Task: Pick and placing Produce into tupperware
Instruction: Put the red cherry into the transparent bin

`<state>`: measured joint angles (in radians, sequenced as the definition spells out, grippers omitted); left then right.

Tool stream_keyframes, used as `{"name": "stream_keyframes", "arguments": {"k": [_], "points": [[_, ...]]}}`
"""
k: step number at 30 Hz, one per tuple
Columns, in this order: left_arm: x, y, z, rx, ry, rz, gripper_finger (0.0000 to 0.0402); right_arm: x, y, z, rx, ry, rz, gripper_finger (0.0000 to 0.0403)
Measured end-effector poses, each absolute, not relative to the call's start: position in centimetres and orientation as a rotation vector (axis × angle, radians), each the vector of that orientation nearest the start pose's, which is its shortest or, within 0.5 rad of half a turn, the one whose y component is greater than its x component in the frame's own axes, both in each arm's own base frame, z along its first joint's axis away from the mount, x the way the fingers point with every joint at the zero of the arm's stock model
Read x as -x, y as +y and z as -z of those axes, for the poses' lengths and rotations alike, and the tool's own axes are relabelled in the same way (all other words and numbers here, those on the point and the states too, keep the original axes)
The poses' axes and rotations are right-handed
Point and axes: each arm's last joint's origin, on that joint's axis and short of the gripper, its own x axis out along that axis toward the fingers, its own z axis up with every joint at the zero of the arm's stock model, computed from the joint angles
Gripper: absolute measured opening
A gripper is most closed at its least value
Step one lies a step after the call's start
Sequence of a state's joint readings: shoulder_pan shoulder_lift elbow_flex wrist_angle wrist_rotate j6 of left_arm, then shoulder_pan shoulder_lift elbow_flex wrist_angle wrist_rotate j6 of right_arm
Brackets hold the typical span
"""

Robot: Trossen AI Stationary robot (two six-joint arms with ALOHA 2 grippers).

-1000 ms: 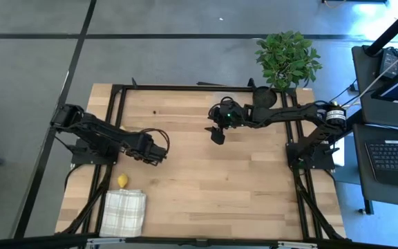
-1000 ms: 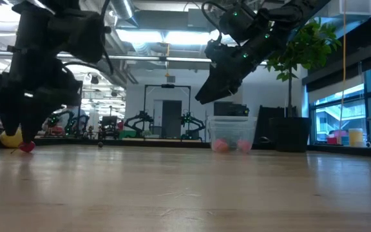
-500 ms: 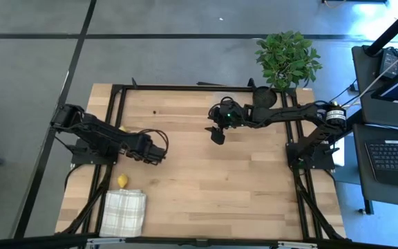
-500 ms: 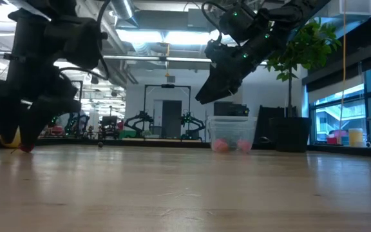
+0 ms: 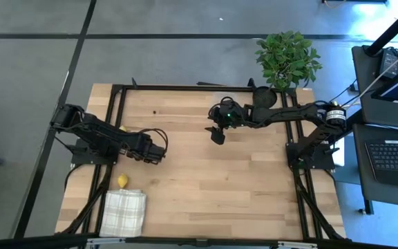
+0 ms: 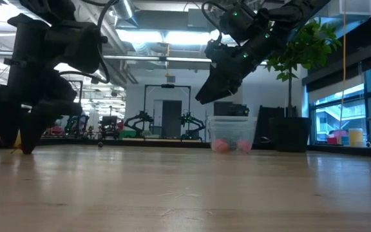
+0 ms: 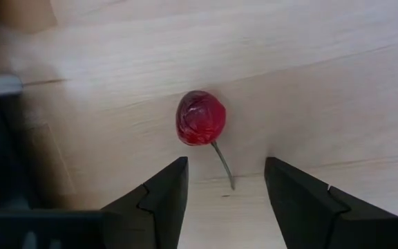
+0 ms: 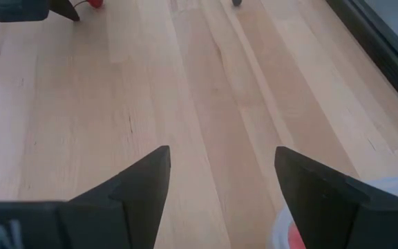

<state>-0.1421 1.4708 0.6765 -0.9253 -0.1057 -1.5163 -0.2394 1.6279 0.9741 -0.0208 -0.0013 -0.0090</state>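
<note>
The left gripper (image 7: pixel 223 190) has come lower near the table's left edge, fingers apart around a red cherry (image 7: pixel 201 117), not holding it. The right gripper (image 5: pixel 217 137) stays raised, wide and empty, near the clear box (image 6: pixel 232 134) at the far edge.

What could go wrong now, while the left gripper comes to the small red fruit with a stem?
The red cherry is round and lies free on the wooden table, just ahead of the open left gripper; a finger could nudge it and it may roll off. The fingers might pinch only its thin stem, so the grip could slip.
</note>
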Motion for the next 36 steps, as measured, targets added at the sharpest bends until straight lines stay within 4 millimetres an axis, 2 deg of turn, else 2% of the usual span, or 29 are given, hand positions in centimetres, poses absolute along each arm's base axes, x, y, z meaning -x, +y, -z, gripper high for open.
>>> {"name": "stream_keyframes", "arguments": {"k": [20,30,36], "points": [[-19.22,-2.4,-13.73,0.892,1.315,-1.207,0.0067,-33.13,-8.08,-20.46,-0.073,0.681,0.225,0.0262],[-19.21,-2.41,-13.73,0.819,1.369,-1.125,0.0007,-33.13,-8.08,-20.47,-0.073,0.681,0.226,0.0262],[-19.2,-2.33,-13.75,0.758,1.377,-1.097,0.0003,-33.13,-8.08,-20.48,-0.073,0.68,0.226,0.0262]]}}
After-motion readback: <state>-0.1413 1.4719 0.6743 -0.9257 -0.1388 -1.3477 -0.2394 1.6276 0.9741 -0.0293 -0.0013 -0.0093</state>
